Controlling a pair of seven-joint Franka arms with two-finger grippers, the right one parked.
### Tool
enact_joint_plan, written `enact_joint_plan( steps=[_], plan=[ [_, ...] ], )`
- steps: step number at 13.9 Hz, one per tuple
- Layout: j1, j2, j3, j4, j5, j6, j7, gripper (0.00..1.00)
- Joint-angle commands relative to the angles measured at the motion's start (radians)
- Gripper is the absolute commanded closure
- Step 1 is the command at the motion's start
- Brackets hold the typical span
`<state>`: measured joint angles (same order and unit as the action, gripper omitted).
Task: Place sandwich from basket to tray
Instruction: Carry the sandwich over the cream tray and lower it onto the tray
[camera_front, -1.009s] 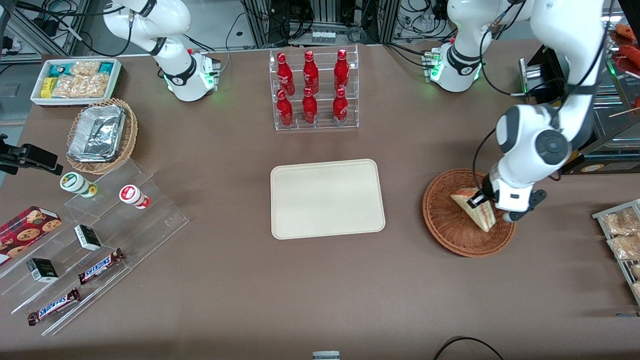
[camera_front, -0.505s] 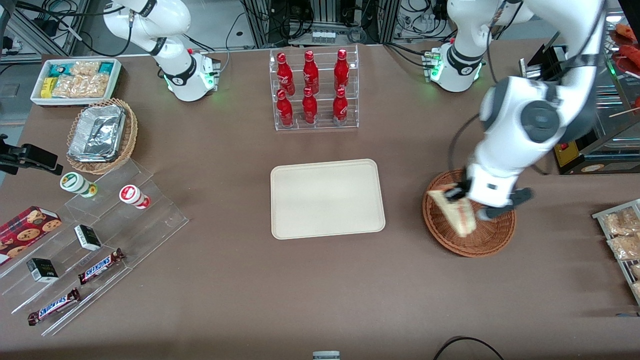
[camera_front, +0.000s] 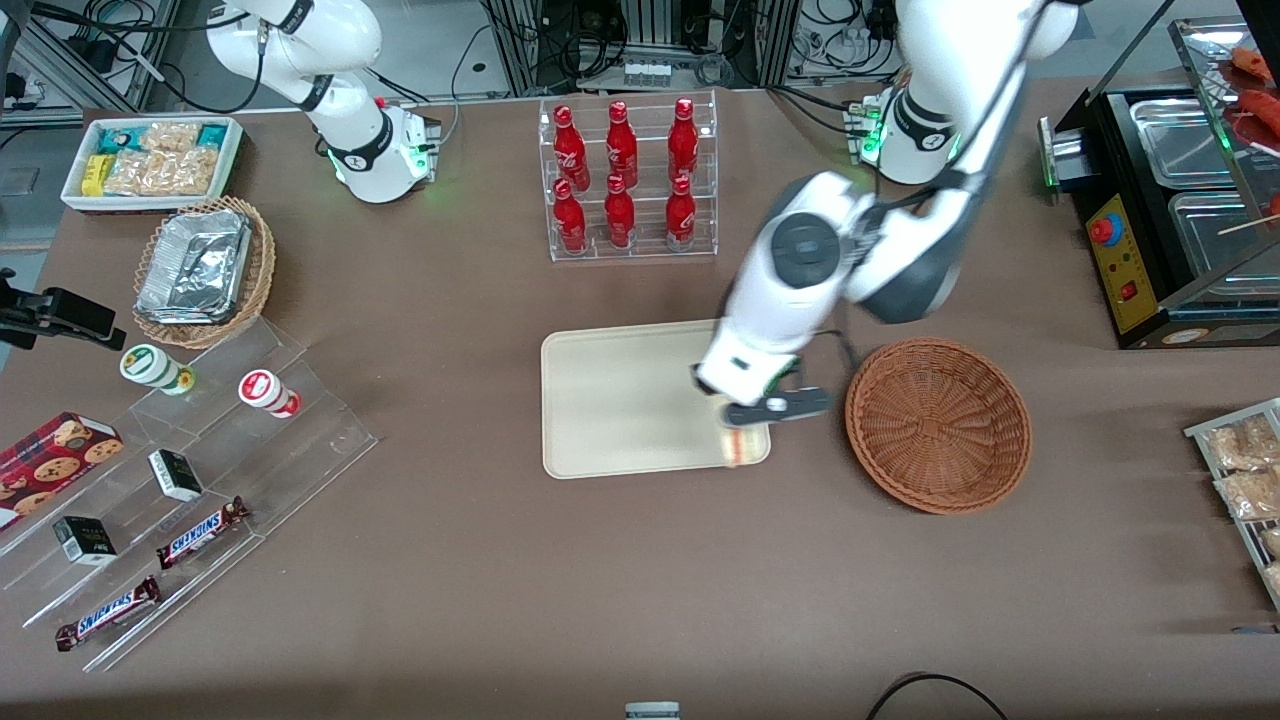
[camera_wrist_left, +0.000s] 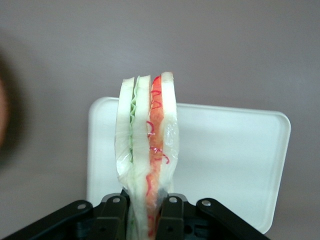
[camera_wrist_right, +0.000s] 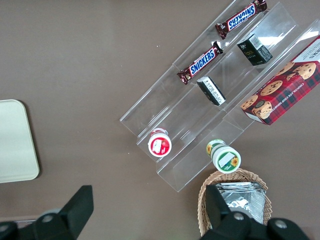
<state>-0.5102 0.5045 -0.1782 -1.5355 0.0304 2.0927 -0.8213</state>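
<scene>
The sandwich (camera_wrist_left: 147, 145), a white-bread wedge with green and red-orange filling, is held upright with my left gripper (camera_wrist_left: 142, 207) shut on its narrow end. In the front view the gripper (camera_front: 745, 418) hangs over the cream tray (camera_front: 630, 400), at the tray's corner nearest the camera on the basket's side. The sandwich (camera_front: 738, 447) pokes out below the gripper, over the tray's rim. The reddish-brown wicker basket (camera_front: 937, 425) sits beside the tray toward the working arm's end and has nothing in it. In the wrist view the tray (camera_wrist_left: 230, 160) lies beneath the sandwich.
A clear rack of red bottles (camera_front: 628, 180) stands farther from the camera than the tray. Toward the parked arm's end are a tan basket with foil containers (camera_front: 205, 270), a white snack box (camera_front: 150, 160) and clear stepped shelves (camera_front: 190, 480). A black appliance (camera_front: 1170, 200) stands at the working arm's end.
The gripper has carried the sandwich up out of the basket and sideways to the tray's near corner. The basket is now empty.
</scene>
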Motion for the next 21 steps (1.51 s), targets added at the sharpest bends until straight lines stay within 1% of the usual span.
enact_joint_plan(
  steps=[1,2,4,5,13,14,15,16,19,21],
  plan=[
    [-0.089,0.167,0.014,0.17,0.034,0.024,-0.053,1.0],
    [-0.114,0.193,0.017,0.172,0.037,0.055,-0.053,1.0],
    [-0.151,0.238,0.016,0.164,0.091,0.084,-0.059,1.0],
    [-0.168,0.252,0.017,0.161,0.098,0.084,-0.076,1.0],
    [-0.175,0.258,0.022,0.094,0.106,0.064,-0.085,1.0],
    [-0.175,0.258,0.022,0.092,0.106,0.064,-0.094,0.98],
    [-0.175,0.259,0.022,0.092,0.106,0.064,-0.107,0.48],
    [-0.175,0.259,0.022,0.092,0.109,0.064,-0.104,0.0],
    [-0.168,0.244,0.022,0.1,0.108,0.059,-0.105,0.0],
    [-0.163,0.201,0.022,0.104,0.105,0.008,-0.105,0.0]
  ],
)
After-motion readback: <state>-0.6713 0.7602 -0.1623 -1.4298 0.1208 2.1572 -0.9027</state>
